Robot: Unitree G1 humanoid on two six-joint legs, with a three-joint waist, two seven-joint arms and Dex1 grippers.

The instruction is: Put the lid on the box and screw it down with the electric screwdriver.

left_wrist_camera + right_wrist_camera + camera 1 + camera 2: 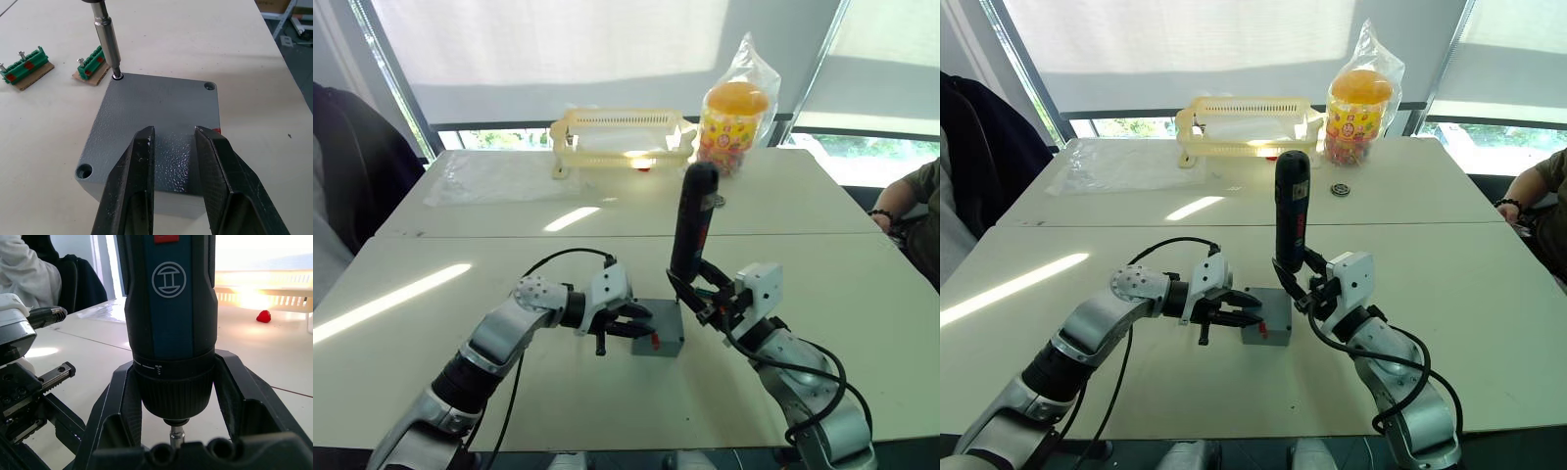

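Note:
The grey-blue lid (pixel 156 105) lies flat on the box (pixel 658 333), whose side shows a small red mark (pixel 216 130). My left gripper (pixel 173 129) is open, its two black fingers resting apart on the lid's near edge, with nothing between them. My right gripper (pixel 700 289) is shut on the electric screwdriver (pixel 693 220), which stands upright over the box. Its metal bit (pixel 108 44) sits in the lid's far corner screw hole. In the right wrist view, the screwdriver's barrel (pixel 168 308) is clamped between the fingers.
Two green terminal blocks (pixel 27 63) lie on the table beside the box. At the back stand a yellow basket (pixel 622 137), a bagged snack jar (pixel 734 113) and a clear plastic sheet (pixel 494 176). A person's arm (pixel 911 206) shows at the right edge.

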